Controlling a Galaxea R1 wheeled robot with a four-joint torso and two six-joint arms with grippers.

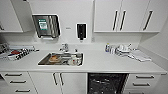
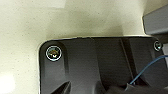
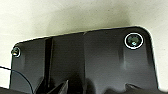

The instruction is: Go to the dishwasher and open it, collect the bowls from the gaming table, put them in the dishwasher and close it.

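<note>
The dishwasher (image 1: 106, 83) sits under the white counter (image 1: 112, 65), right of the sink. Its front stands open, showing a dark interior with wire racks. I face the counter straight on from close by. The gaming table and its bowls are out of view. In both wrist views my own dark plate hangs above a pale speckled floor (image 2: 22, 30) (image 3: 30, 17).
A steel sink (image 1: 42, 62) holds dishes, with a tap (image 1: 65, 46) behind it. A dish rack (image 1: 15, 53) stands at the left, and crockery (image 1: 122, 48) and a cloth (image 1: 140, 57) lie at the right. White drawers (image 1: 145, 81) and cupboard doors flank the dishwasher; wall cupboards (image 1: 120, 16) hang above.
</note>
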